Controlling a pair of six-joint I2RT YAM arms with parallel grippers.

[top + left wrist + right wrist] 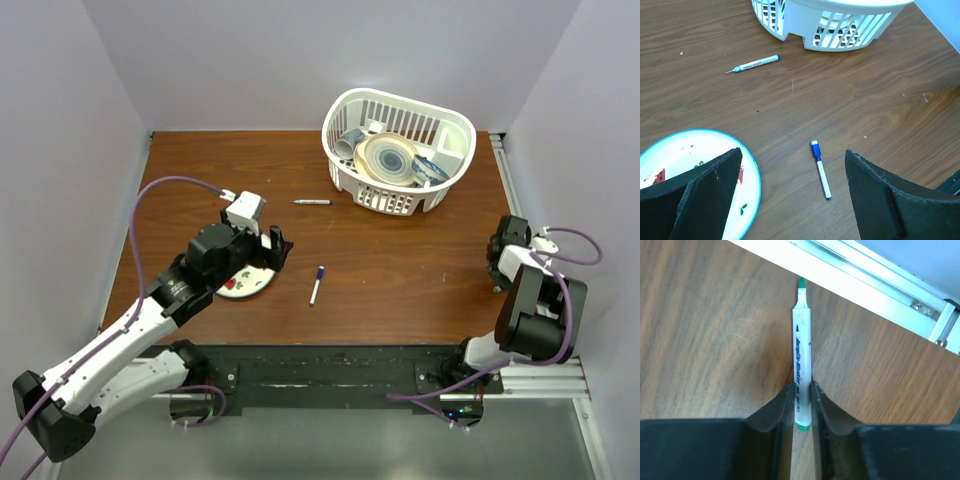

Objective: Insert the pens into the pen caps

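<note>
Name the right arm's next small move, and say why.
Probably draw the green-tipped pen inward, away from the edge of the table. The right gripper is shut on its barrel, its tip is bare, and no cap shows near it, so capping likely has to happen elsewhere.

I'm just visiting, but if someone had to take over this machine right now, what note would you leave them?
Left tool: open, empty, above the plate's edge.
Right tool: shut on the green-tipped pen, uncapped, by the table's right edge.
Blue pen: mid-table, looks capped.
Third pen: bare tip, near the basket.
To do: cap two pens; no loose caps visible.
</note>
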